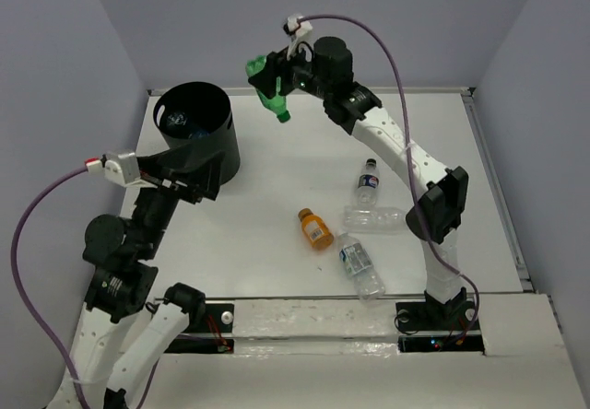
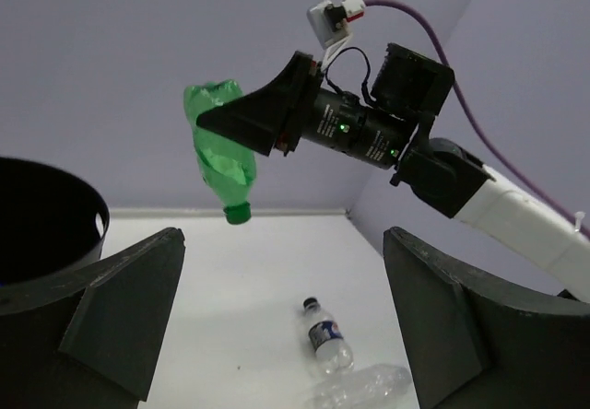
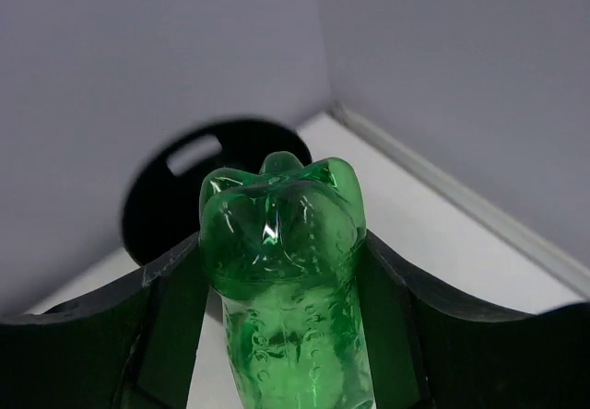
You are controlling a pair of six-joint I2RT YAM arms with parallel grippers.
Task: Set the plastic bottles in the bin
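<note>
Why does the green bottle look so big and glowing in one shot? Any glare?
Right wrist view: the green bottle sits right at the lens, filling the frame, light passing through it, one small glint. Left wrist view: the same bottle looks small and sharp. Top view: even light, only soft shadows.

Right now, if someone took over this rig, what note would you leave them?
Right gripper: shut on the green bottle, held in the air cap down, to the right of the bin and not over it.
Left gripper: open and empty, beside the bin's near side.
On the table: the orange bottle and three clear bottles.
Done: something blue-white shows inside the bin, likely a bottle.
Left: drop the green one in, then the four on the table.
</note>
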